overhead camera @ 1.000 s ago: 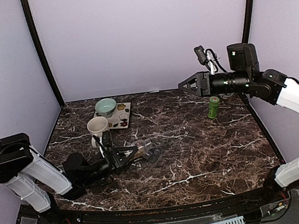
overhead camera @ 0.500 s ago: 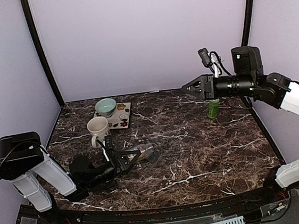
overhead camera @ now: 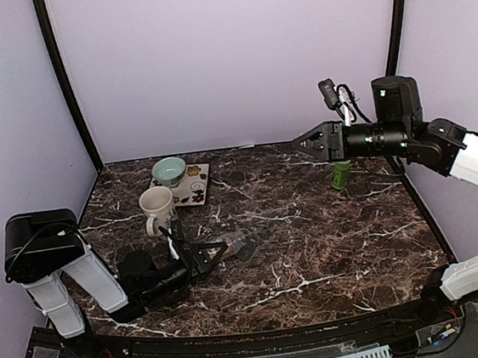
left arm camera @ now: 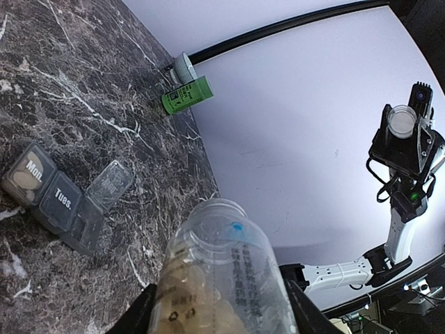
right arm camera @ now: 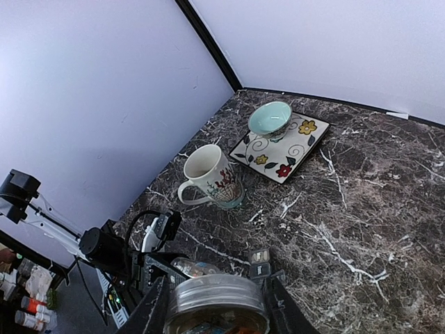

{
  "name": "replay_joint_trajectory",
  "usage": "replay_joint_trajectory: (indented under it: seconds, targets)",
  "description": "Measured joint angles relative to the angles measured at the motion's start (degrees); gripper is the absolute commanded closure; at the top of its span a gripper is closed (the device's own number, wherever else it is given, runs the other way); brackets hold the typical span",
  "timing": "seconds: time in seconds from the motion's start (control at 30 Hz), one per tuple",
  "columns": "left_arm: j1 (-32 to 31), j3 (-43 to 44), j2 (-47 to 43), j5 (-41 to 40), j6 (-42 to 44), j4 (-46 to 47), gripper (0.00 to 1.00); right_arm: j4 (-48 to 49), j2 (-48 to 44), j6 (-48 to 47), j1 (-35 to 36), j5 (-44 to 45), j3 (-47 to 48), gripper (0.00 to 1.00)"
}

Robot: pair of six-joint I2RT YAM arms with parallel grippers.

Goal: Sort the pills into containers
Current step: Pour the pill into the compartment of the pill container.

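Nearest: left fingers (overhead camera: 212,251) are clamped round a clear jar (left arm camera: 222,264) held on its side low over the desk (overhead camera: 332,246). It's uncapped, with tan pills (left arm camera: 184,303) piled inside. The containers (left arm camera: 59,202) sit on the desk just beyond, end lid flipped open. Further back there's a mug (overhead camera: 156,202), a teal bowl (overhead camera: 169,168) on a flowery tile (overhead camera: 195,188), and a green bottle (overhead camera: 340,173). Right fingers (overhead camera: 303,141) hang up high, pinching a round lid (right arm camera: 215,303).

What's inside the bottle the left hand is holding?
Tan pills are heaped toward the base of the clear bottle, and its mouth is uncapped. The label and the picture's edge hide the rest, so how many there are cannot be told.
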Motion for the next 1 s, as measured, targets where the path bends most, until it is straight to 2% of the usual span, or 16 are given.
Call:
replay_joint_trajectory:
  seconds: [0.5,1.0]
  targets:
    - [2.54,0.0,2.89,-0.09,-1.27,0.04,1.0,0.85,0.04,0.15,0.0,-0.02,-0.15,0.64]
    - [5.99,2.29,7.26,4.15,-3.04,0.09,1.0,2.1,2.78,0.13,-0.33,-0.37,-0.15,0.64]
